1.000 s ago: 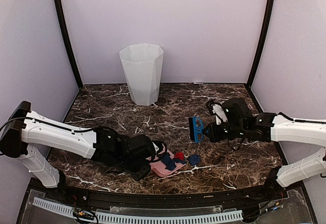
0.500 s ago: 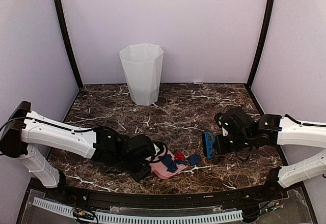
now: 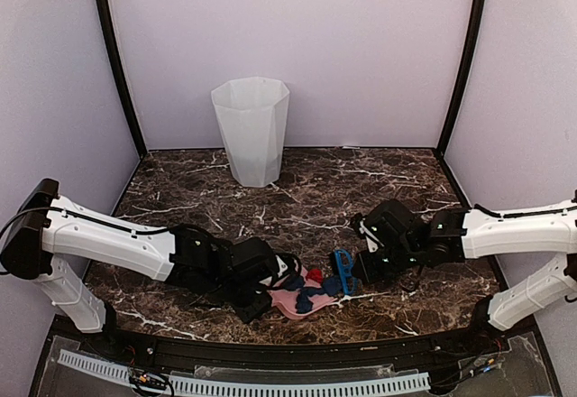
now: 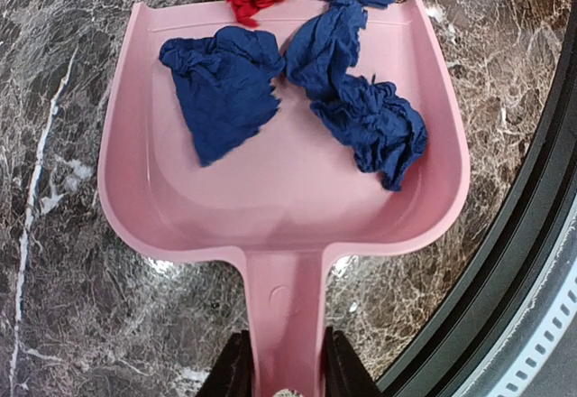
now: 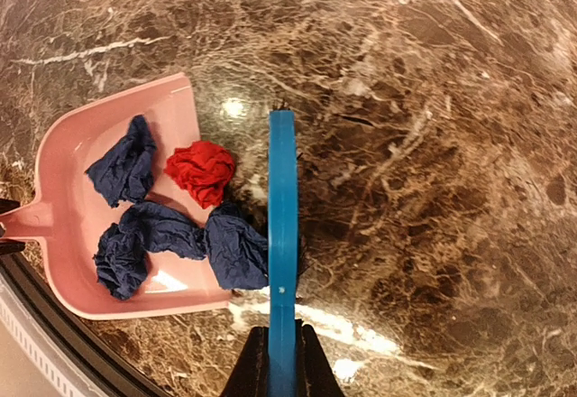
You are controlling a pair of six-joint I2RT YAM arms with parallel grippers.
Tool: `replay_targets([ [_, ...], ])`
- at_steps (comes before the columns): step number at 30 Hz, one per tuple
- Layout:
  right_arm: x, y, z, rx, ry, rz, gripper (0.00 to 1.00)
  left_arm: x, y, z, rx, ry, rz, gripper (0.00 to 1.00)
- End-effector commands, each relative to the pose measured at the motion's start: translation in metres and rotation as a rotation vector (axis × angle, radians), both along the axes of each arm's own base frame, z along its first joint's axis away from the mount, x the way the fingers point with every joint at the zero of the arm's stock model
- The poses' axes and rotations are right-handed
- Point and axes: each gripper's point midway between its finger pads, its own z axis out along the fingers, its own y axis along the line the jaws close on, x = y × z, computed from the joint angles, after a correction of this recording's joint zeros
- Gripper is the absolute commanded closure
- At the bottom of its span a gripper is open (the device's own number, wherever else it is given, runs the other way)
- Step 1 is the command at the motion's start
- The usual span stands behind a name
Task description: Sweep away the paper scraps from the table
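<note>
With the left hand (image 4: 281,372) pinched tight on the handle of the pink dustpan (image 4: 297,198), a finger pressed against each side of it, holds the pan flat on the tabletop (image 3: 315,189). Lies close to the front edge, near its middle, with the open mouth turned toward the right edge. With the right hand (image 5: 276,365) closed just as firmly on the handle of the blue brush (image 5: 281,198), sets the brush down on the tabletop straight across that mouth, just beside the lip.

Of the paper scraps (image 4: 225,86), finds two navy ones inside the pan, one spread fairly flat and one long and twisted, touching each other in the half nearer the mouth. Finds the red wad (image 5: 200,171) straddling the lip, partly on the pink floor and partly on the marble. Finds another navy wad (image 5: 236,248) at the lip as well, squeezed between the pan's edge and the brush and touching both.

Around them: the black front rim (image 4: 505,262) running just beside one side wall of the pan; the brush itself barring the mouth from the stretch of tabletop toward the right edge. Farther off, a white bin (image 3: 251,131) standing upright near the back edge, left of the middle, well apart from pan and brush. Behind and to both sides, plain lavender walls (image 3: 361,45) with dark posts at the back corners.
</note>
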Motion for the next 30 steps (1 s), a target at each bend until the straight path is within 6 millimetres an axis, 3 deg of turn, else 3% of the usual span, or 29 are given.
replay_targets([
  [1, -0.004, 0.037, 0.009, 0.097, -0.004, 0.117, 1.0, -0.005, -0.002, 0.001, 0.004, 0.02, -0.028, 1.0],
  [9, -0.004, 0.067, 0.008, 0.118, -0.022, 0.236, 1.0, -0.001, -0.001, 0.001, 0.006, -0.002, -0.022, 1.0],
  [15, -0.01, 0.085, 0.018, 0.167, -0.036, 0.334, 1.0, 0.003, -0.003, 0.0, -0.003, -0.028, -0.024, 1.0],
  [30, -0.02, 0.084, 0.056, 0.262, -0.097, 0.401, 1.0, 0.022, -0.001, 0.006, -0.054, -0.168, -0.007, 1.0],
])
